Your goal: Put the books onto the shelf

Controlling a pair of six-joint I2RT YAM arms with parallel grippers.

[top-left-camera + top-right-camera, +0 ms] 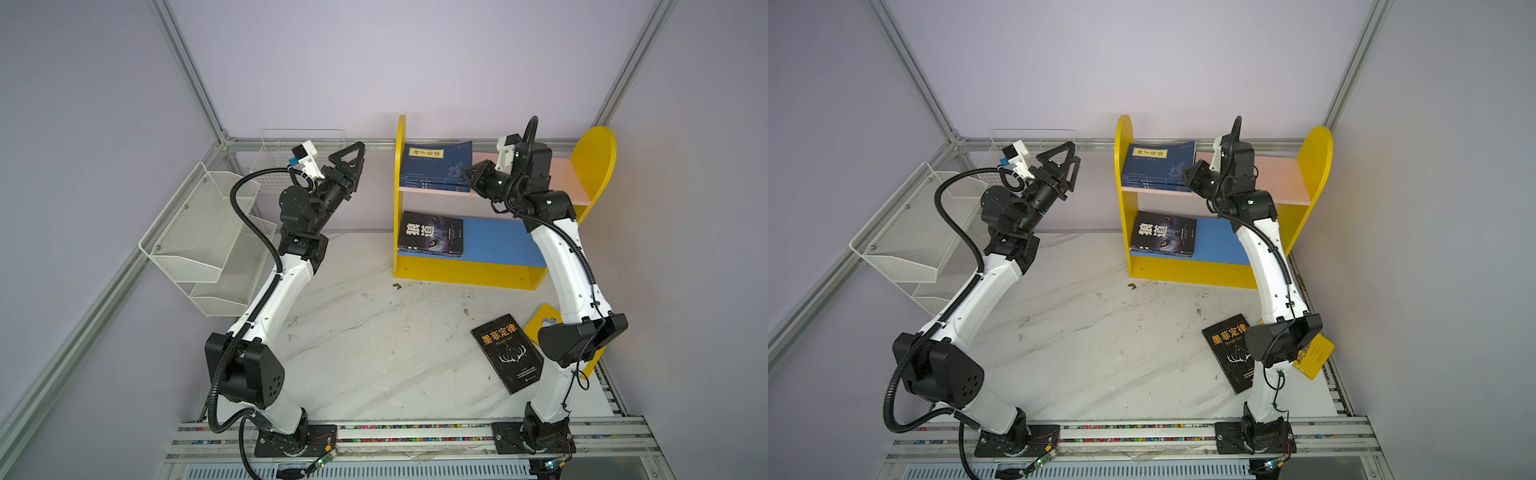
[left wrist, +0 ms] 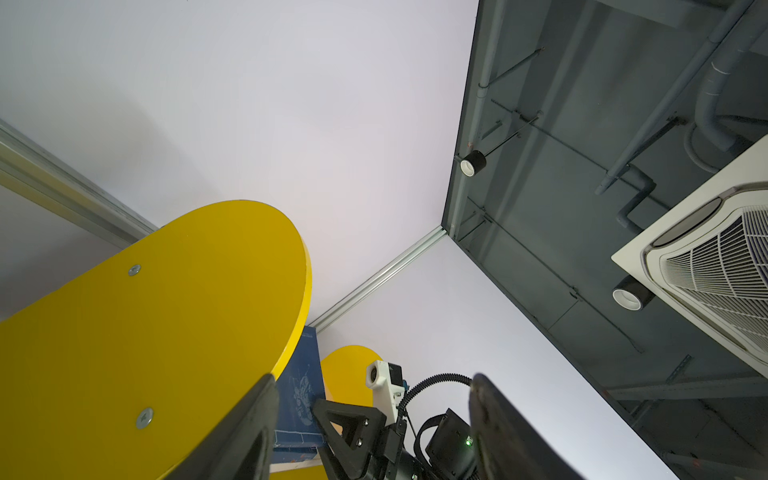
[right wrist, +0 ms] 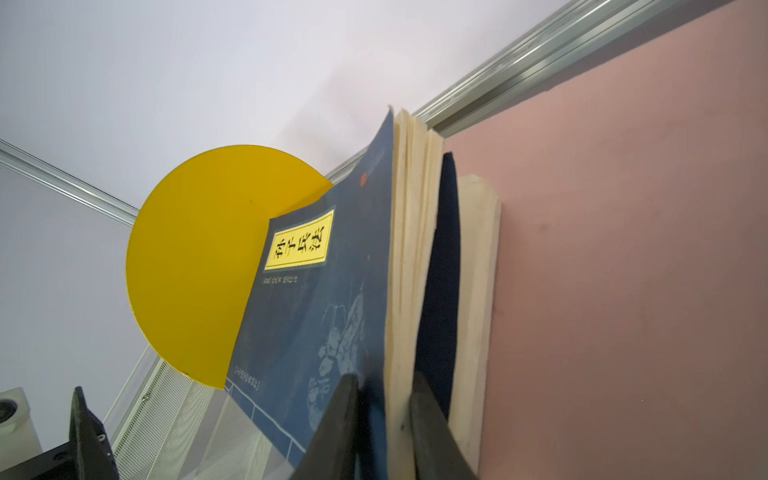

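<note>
**Two books on the table, the rest parked on the shelf**

A stack of navy books [image 1: 436, 166] is seen on the pink upper board [image 1: 561, 174] of the shelf [image 1: 465, 276], pushed up against its left yellow side. The right gripper [image 3: 382, 376] is found right at that stack. In the right wrist view the top navy book [image 3: 316, 311] is straddled at its page edge by two narrowly set fingers [image 3: 336, 415], one on the cover side and one past the pages. Whether the book is actually pinched can't be told, tbh.

On the blue lower board [image 1: 498, 241], a black wolf-cover book [image 1: 430, 232] is laid flat at the left end.

The left gripper [image 1: 358, 160] is held up in the air left of the shelf, near the white wire basket [image 1: 274, 158]. Its fingers [image 2: 249, 424] are spread wide with nothing between them.

Down on the table [image 1: 374, 332], a black antler-cover book [image 1: 507, 353] is lying by the right arm. A yellow book [image 1: 1314, 355] is partly hidden behind that arm, just beside it.
</note>
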